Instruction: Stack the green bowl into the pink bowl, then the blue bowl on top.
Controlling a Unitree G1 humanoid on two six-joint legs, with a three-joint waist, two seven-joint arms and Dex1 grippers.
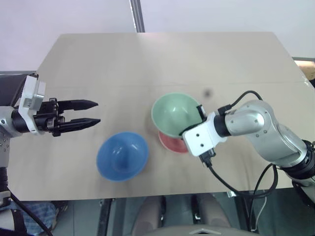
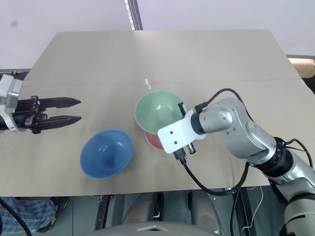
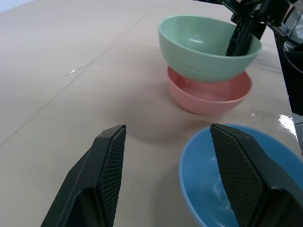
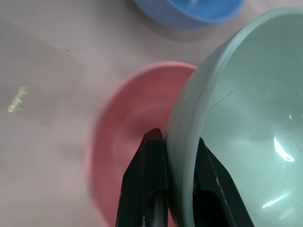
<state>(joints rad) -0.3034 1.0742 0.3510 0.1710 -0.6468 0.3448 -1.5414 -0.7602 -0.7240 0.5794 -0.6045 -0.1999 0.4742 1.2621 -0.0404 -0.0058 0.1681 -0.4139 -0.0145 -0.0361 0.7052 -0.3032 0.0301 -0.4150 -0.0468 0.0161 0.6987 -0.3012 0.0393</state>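
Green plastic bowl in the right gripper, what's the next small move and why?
Probably lower it a little and centre it, then let go. The right gripper is shut on the rim of the round mint-green plastic bowl, which hangs just above the salmon-pink plastic bowl, offset and not yet seated. The blue plastic bowl waits beside the open left gripper.

A lab-like test space: bare beige table (image 1: 147, 59), plain white wall (image 1: 74, 14), metal pole (image 1: 137, 14) behind it.
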